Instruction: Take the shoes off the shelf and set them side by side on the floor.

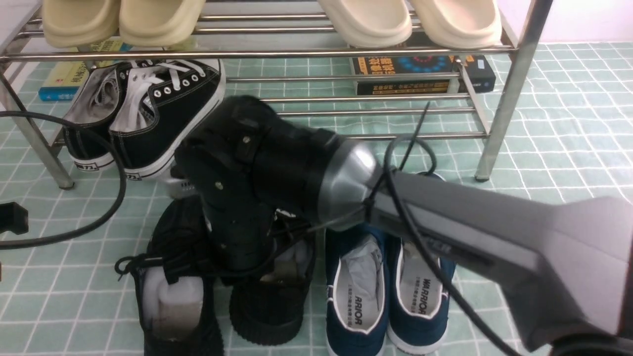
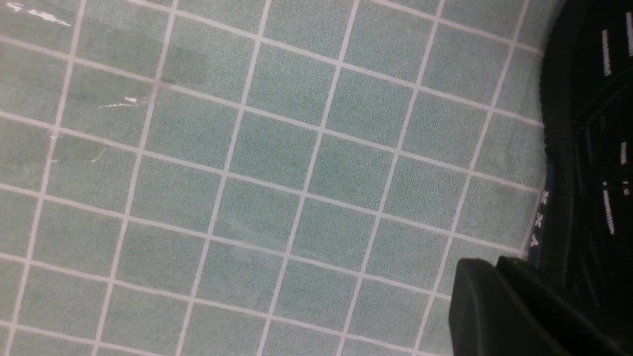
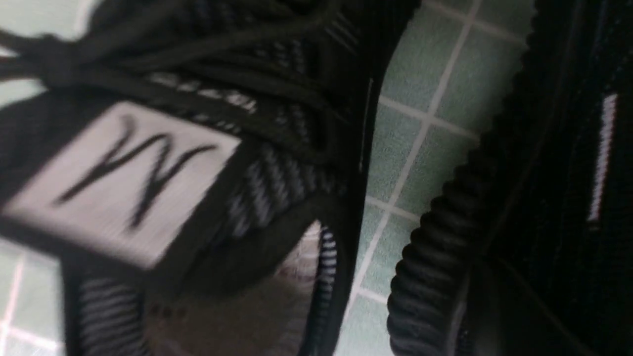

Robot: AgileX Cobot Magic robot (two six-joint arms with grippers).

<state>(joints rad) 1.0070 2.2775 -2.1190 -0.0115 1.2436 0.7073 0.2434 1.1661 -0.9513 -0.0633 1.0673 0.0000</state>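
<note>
Both pairs of shoes stand on the pale green gridded floor (image 1: 544,138) in front of the shelf (image 1: 509,99). The navy WARRIOR slip-ons (image 1: 356,296) (image 1: 420,296) sit side by side at the right. Left of them are the black knit sneakers (image 1: 173,291) (image 1: 269,306) (image 3: 148,163). My right arm's wrist (image 1: 247,198) reaches down into the right-hand black sneaker (image 3: 445,257). Its fingers are hidden in the dark, and that shoe fills the view around them. My left gripper (image 2: 489,262) hangs low over bare floor with its fingers together and nothing between them.
Black canvas sneakers with white laces (image 1: 148,113) sit on the shelf's lower rods, and cream slides (image 1: 123,20) (image 1: 410,20) on the top tier. Books (image 1: 420,74) (image 1: 64,79) lie under the shelf. A black cable (image 1: 113,198) loops through the air at left.
</note>
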